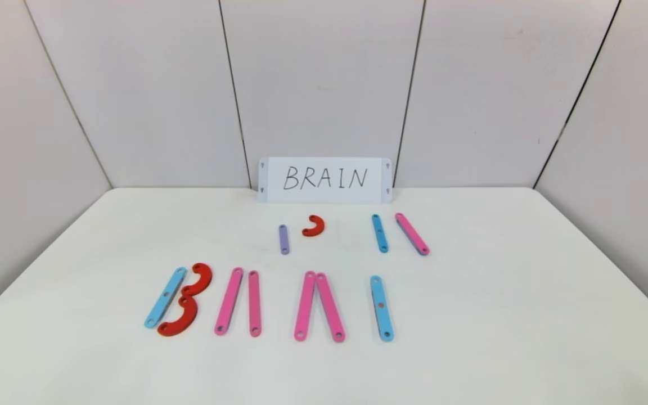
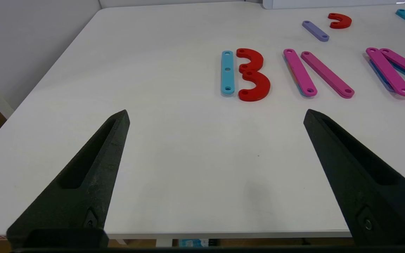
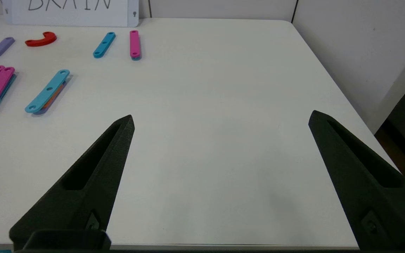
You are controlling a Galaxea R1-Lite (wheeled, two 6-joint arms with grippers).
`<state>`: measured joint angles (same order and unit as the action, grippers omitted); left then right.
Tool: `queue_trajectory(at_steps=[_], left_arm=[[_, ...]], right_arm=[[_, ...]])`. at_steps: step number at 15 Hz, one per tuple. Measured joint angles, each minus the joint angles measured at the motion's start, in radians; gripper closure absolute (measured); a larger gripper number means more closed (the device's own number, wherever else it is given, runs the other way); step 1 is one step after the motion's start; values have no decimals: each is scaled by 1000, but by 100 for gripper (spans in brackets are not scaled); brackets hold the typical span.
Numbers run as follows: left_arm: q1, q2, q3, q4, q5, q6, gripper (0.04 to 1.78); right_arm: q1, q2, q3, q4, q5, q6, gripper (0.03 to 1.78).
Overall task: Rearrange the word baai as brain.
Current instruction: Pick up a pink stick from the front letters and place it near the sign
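Observation:
The word baai lies in a row on the white table [image 1: 470, 337]. Its B is a blue strip [image 1: 165, 297] with two red curves [image 1: 186, 306]. Right of it lie two pink strips [image 1: 239, 301], then a pink pair meeting at the top [image 1: 317, 306], then a single blue strip [image 1: 381, 307]. Behind the row lie a short purple strip [image 1: 284, 239], a small red curve [image 1: 314, 226], a blue strip [image 1: 379, 233] and a pink strip [image 1: 412, 233]. My left gripper [image 2: 216, 112] hangs open at the near edge, short of the B [image 2: 248, 75]. My right gripper [image 3: 222, 117] hangs open over bare table at the near right.
A white card reading BRAIN [image 1: 325, 180] leans against the grey back wall. Grey panels close off the table at the back and both sides. The table's near edge [image 2: 223, 234] lies just under both grippers.

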<state>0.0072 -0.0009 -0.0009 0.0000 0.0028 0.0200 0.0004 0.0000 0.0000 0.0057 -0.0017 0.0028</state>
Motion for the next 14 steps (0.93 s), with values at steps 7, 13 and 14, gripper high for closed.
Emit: queue_trajectory(at_steps=[7,13,14], left_arm=[[0,0,0,0,0,-7,8],[0,0,0,1,1,-5,8],[0,0,-1,6,1,-3,8]], right_arm=[[0,0,0,0,1,-1,7],[0,0,0,0,0,0,7],[0,0,0,-1,0,-2,7]])
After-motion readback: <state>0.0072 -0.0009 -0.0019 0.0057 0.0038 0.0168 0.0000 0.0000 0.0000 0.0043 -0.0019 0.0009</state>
